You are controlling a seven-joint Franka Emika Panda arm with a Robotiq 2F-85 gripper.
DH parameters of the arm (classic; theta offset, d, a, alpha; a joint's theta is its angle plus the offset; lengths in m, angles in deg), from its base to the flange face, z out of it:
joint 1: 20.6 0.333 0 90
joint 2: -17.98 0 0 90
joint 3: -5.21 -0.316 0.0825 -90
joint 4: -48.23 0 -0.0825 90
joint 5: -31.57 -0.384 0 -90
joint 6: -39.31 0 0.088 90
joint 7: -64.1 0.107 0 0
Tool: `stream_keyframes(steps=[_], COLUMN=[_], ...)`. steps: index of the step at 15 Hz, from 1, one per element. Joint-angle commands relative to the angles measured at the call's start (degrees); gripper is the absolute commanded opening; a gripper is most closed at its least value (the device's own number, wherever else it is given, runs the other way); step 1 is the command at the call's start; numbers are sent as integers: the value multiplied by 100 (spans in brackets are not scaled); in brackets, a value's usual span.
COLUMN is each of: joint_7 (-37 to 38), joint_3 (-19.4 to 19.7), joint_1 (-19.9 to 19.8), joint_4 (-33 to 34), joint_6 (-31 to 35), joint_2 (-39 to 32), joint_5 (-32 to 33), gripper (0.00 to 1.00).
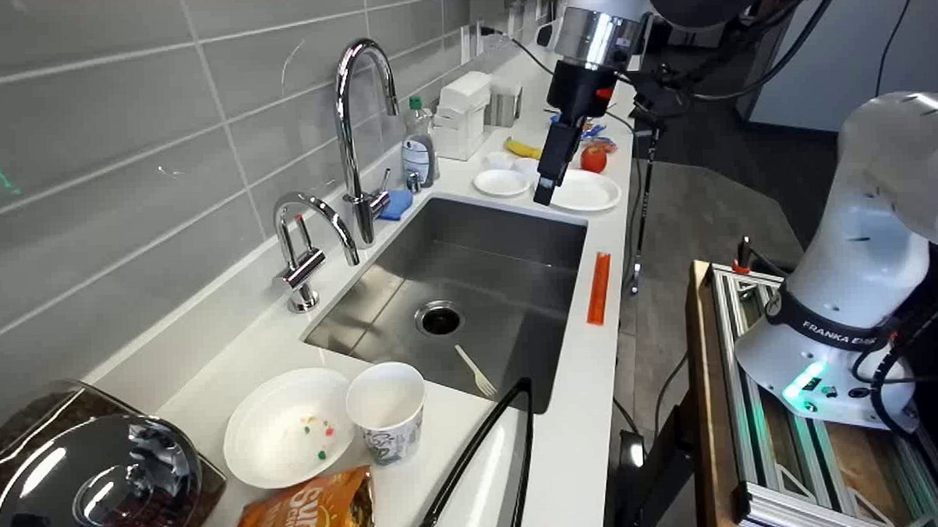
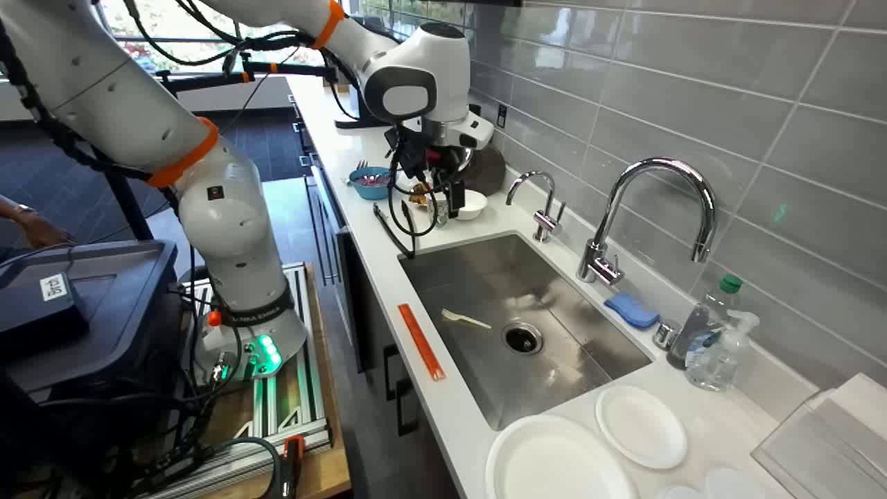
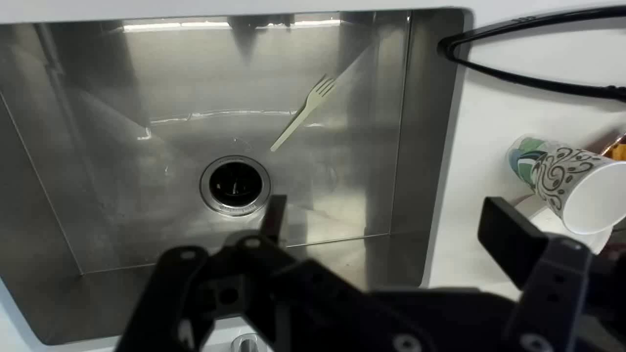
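My gripper (image 3: 391, 230) is open, with nothing between its fingers. It hangs above the steel sink (image 3: 342, 166) and also shows in both exterior views (image 1: 545, 191) (image 2: 455, 199). A pale plastic fork (image 3: 303, 112) lies on the sink floor beside the drain (image 3: 235, 185), well below the fingers. It also shows in both exterior views (image 1: 477, 371) (image 2: 466, 319). A patterned white paper cup (image 3: 562, 178) stands on the counter beside the sink, near a white bowl (image 1: 288, 441) with small coloured bits inside. Black tongs (image 3: 528, 80) lie on the counter, their tip at the sink edge.
Two chrome faucets (image 1: 349, 127) (image 1: 313, 253) rise behind the sink. An orange strip (image 1: 599, 288) lies on the front counter edge. White plates (image 2: 554, 461), a soap bottle (image 1: 418, 148), and a blue sponge (image 1: 396, 204) stand around it. A chip bag (image 1: 310, 515) lies by the bowl.
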Motion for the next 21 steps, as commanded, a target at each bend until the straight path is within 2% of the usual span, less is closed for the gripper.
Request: stream_keyframes(steps=[1,7,10,13,21], joint_7=[-18,-18,-478,-864,-2078], joint_3=[-38,-38,-143,-306,-721], joint_1=[-40,-40,183,400,832], joint_4=[10,10,198,221,390], joint_6=[-21,-21,-303,-291,285], joint_2=[2,2,-398,-727,-1753], joint_5=[-23,-23,160,194,722], gripper=[100,100,100,100,100])
